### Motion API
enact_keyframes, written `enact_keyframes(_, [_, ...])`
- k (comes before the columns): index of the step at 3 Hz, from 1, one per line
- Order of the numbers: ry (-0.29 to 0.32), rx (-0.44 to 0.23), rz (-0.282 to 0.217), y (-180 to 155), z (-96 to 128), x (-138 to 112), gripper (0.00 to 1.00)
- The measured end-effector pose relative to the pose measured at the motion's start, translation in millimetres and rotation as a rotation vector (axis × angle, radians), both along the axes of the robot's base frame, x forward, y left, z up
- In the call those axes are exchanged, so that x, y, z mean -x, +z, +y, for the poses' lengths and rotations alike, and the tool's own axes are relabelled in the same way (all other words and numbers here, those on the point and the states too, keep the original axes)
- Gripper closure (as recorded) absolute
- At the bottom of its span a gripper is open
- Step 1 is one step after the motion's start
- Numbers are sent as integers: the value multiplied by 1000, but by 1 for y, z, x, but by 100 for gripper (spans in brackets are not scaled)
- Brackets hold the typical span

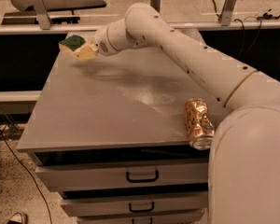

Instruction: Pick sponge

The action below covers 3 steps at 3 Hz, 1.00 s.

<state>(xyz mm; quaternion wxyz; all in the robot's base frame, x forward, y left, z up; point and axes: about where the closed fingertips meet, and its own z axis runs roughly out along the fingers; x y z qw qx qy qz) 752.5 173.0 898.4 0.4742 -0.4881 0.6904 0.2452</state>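
The sponge (73, 43), dark green on top with pale yellow foam below, is held in the air above the far left corner of the grey cabinet top (107, 111). My gripper (85, 52) is shut on its right end and reaches in from the right at the end of the long white arm (186, 55). The sponge is tilted and clear of the surface, with its shadow on the top just below it. The near finger shows between the sponge and the wrist.
A dented gold can (198, 123) lies on its side near the front right edge of the cabinet top, next to my white body (252, 162). Drawers with dark handles (142, 176) are below the top. A ledge and grey posts run behind the cabinet.
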Motion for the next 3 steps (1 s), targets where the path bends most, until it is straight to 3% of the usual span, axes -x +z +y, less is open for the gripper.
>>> enact_keyframes(2, [94, -44, -139, 67, -42, 43, 100])
enact_keyframes(3, [94, -44, -139, 67, -42, 43, 100])
